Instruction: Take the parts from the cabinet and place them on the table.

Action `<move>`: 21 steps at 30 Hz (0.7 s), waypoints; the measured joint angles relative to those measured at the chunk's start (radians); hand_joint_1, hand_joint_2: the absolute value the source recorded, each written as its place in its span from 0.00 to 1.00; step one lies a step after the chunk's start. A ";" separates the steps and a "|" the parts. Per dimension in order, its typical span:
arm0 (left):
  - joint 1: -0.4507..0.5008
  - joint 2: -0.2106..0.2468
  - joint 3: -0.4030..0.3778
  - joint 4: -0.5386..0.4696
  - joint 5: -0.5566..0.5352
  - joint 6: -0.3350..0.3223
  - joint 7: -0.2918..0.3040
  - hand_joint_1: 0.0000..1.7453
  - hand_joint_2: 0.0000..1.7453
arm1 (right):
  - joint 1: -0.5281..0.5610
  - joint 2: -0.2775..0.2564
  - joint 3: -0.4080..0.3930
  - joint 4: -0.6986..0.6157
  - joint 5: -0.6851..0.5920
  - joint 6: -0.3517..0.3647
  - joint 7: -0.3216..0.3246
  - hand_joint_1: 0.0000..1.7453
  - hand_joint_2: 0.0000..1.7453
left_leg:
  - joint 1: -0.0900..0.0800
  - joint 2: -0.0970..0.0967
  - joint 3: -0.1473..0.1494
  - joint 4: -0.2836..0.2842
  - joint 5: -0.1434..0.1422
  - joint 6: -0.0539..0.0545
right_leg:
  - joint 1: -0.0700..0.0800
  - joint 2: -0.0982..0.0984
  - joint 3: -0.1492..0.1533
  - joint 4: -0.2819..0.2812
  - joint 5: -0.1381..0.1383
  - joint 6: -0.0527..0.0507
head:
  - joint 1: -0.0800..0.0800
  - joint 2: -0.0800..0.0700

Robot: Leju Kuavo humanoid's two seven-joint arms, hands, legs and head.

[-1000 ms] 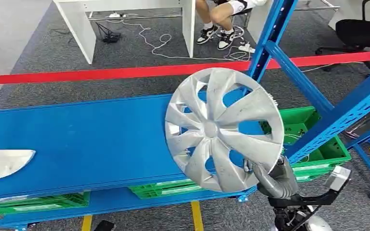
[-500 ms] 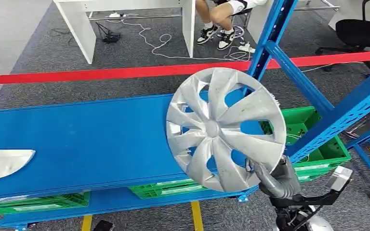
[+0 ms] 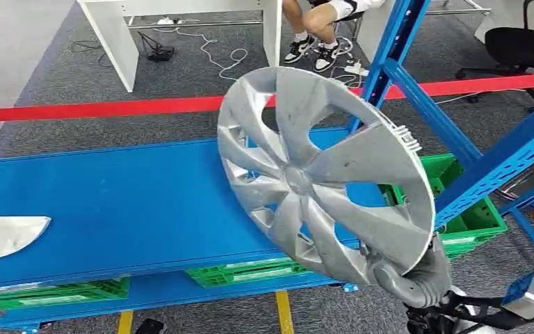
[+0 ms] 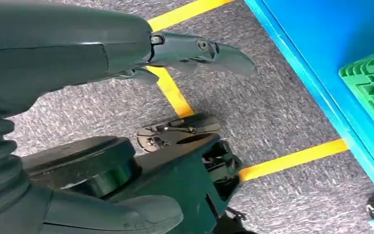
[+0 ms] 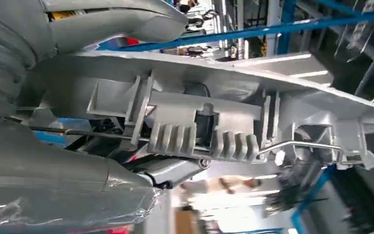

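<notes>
Grey carpet (image 3: 35, 76) crossed by a red floor stripe (image 3: 111, 108) forms the background of the head view, with a white desk (image 3: 122, 35) at 12 o'clock and a seated person's legs (image 3: 316, 28) beside it. Blue racking uprights (image 3: 396, 49) slant through the 2 o'clock sector. A broad blue shelf (image 3: 111, 209) spans the frame from 9 o'clock toward the centre; green crates (image 3: 466, 209) sit on a lower level at 4 o'clock and along the bottom edge. A pale curved part (image 3: 3, 233) lies on the shelf at 9 o'clock, apparently one item still waiting.

A silver wheel cover (image 3: 320, 174), spoked and tilted on edge, fills the centre and hangs above the shelf's right end, not touching it. The right robot hand (image 3: 410, 278) grips its rim at 5 o'clock. In the right wrist view the cover's ribbed back and wire retaining ring (image 5: 297, 144) lie just beside the thumb (image 5: 117, 19), confirming the hold.

The left robot hand (image 4: 126, 53) hangs over carpet marked with yellow tape (image 4: 175, 92); it holds nothing, its fingers extended and apart.

Progress, as judged: extraction from the cabinet is complete for this cover; transport is under way; lowering and release onto the table remain. Whether further parts wait in the cabinet cannot be told.
</notes>
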 joint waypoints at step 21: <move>0.000 0.000 0.014 0.000 0.000 -0.011 0.023 0.00 1.00 | 0.003 0.000 -0.003 -0.132 0.040 0.011 -0.034 1.00 1.00 | 0.000 0.000 0.000 0.000 0.000 0.000 | 0.000 0.000 0.000 0.000 0.000 0.000 | 0.000 0.000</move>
